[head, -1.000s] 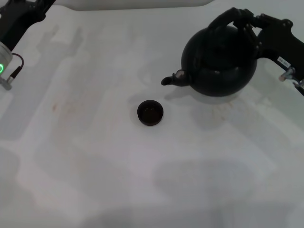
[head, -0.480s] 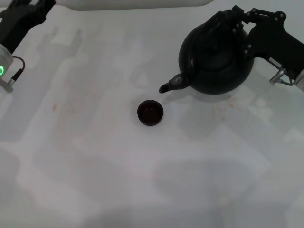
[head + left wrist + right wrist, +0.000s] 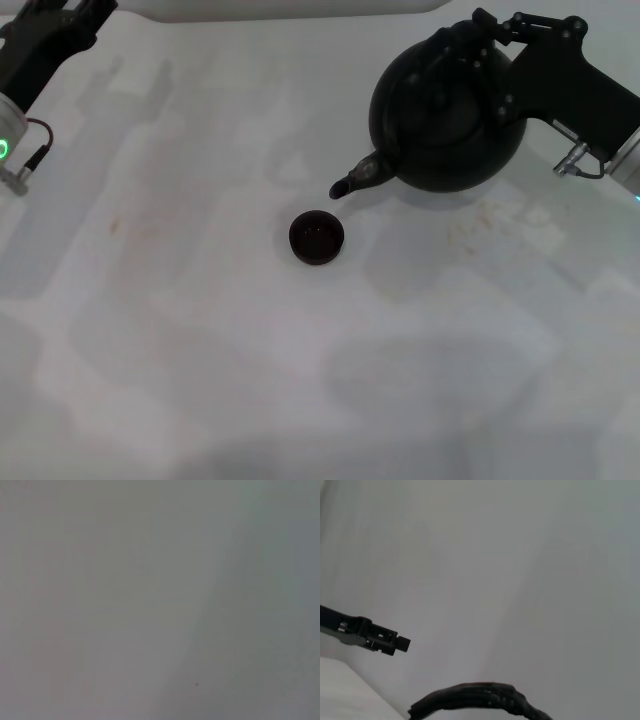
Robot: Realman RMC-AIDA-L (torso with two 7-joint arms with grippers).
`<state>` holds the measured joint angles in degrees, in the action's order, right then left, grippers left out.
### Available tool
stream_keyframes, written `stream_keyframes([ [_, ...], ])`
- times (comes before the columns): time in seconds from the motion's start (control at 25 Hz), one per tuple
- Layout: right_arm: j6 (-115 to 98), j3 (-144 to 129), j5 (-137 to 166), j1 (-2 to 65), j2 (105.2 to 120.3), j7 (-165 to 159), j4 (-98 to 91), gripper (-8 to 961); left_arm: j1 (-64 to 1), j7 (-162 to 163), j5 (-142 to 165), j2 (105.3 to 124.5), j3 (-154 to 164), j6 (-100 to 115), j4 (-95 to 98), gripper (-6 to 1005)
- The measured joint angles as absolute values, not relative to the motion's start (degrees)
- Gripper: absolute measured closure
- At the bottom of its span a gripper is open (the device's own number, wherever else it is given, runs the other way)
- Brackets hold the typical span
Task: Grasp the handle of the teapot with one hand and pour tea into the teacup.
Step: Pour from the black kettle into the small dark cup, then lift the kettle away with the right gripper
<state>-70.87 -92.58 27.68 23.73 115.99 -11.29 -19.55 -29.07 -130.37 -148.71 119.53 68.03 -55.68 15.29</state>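
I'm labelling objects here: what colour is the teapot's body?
Matte black all over, spout included; the teapot shows best in the head view.

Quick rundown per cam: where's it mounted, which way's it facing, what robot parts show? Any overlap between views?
Head view: on the robot's head, looking forward and down at the table; shows teapot, teacup, right gripper at the handle, left arm parked at the far left corner.
Left wrist view: on the left wrist, facing a blank grey surface; no robot parts visible.
Right wrist view: on the right wrist, facing pale surface; a black finger and the handle's arc show.
Shared: head and right wrist views both show the handle.
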Motion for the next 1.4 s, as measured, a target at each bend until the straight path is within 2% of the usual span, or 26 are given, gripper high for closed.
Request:
stream_keyframes([
  [1.4,-69.42,-96.19,26.62,23.91,116.19,6.87,-21.54,836,-29.25,-128.93,-148.71,119.47,67.67,-55.19,15.29,273],
])
